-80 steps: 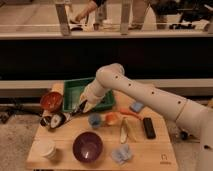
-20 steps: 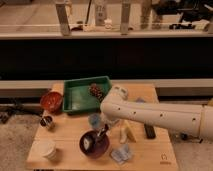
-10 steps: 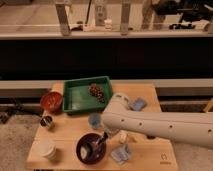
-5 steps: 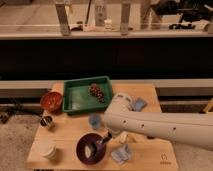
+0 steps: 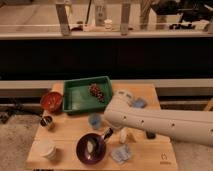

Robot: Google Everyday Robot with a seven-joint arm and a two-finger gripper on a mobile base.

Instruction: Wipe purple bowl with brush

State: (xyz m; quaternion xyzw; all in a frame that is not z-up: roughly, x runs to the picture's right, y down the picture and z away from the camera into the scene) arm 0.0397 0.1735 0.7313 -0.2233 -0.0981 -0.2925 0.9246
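Purple bowl [image 5: 82, 152] sits near the front edge of the table [image 5: 150, 161], at about 7 o'clock from the table centre. Brush [image 5: 90, 146]: whitish head down inside the bowl, dark handle rising toward 2 o'clock. Pincer [image 5: 109, 132] is at the handle's upper end, just off the bowl rim and largely hidden beneath the arm [image 5: 160, 125]; it is closed on the handle.

Step in hand, as judged: wiping the bowl interior. The next move calls for sweeping the head around the inner wall under light pressure without shifting the bowl.

No writing is legible; a small mark [image 5: 163, 157] at the table's 5 o'clock corner is unreadable.
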